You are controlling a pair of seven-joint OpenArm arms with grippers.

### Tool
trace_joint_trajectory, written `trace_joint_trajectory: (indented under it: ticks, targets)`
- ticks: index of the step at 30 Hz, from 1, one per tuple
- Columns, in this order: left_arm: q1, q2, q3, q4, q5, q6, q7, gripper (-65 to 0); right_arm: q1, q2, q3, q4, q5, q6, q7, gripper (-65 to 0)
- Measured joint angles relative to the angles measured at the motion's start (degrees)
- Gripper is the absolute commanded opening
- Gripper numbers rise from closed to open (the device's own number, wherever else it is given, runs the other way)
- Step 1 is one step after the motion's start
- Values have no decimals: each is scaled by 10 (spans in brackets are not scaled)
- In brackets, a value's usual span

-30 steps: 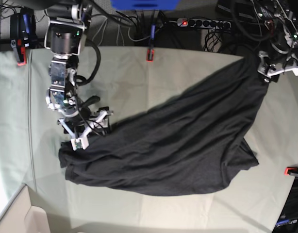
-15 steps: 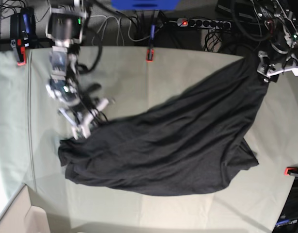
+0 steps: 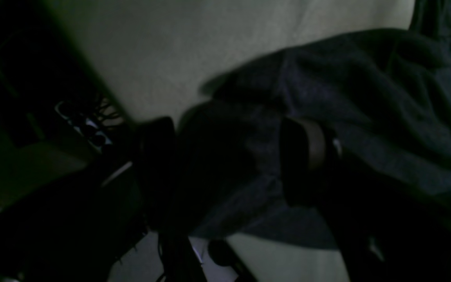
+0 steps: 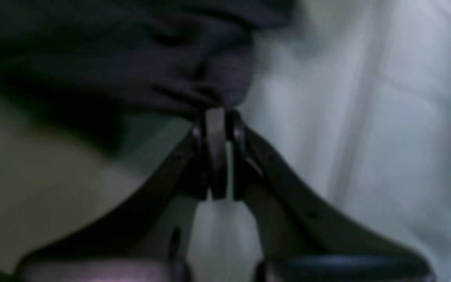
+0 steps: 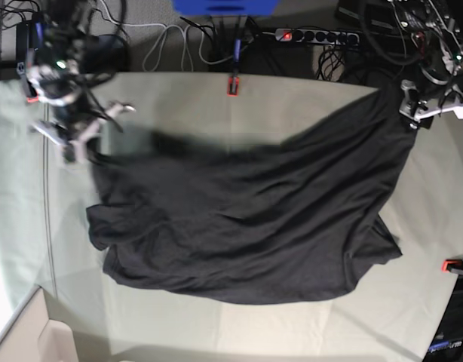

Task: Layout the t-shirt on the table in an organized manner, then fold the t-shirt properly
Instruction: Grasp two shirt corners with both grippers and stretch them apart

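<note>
Shirt (image 5: 254,219) lies rumpled across table (image 5: 216,332), lower centre to upper right.
Right pincer (image 4: 219,117), upper left of base view, pressed together on shirt corner.
Left pincer (image 3: 233,156), upper right, over opposite corner, jaws part spread.
Advice: pull corners apart level, taut, low over table, avoid slip.

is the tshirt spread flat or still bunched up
Partly spread, not flat: the t-shirt lies wrinkled across the table, one far corner pinched by the right gripper and the left gripper open at the other.
</note>
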Motion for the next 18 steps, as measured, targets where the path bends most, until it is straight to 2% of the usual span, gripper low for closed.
trace_joint_trajectory:
  ticks: [4, 11, 13, 18]
  targets:
    - [2, -1, 20, 0, 2, 0, -3, -238, -4, 0, 43, 7, 59, 1, 7, -650]
    - [4, 0, 51, 0, 0, -2, -7, -247, -32, 1, 65, 6, 62, 0, 1, -650]
    - [5, -1, 51, 1, 0, -2, -5, -325, -38, 1, 65, 7, 68, 0, 10, -650]
    - [21, -2, 48, 3, 0, -2, 0, -650, -47, 1, 68, 6, 69, 0, 5, -650]
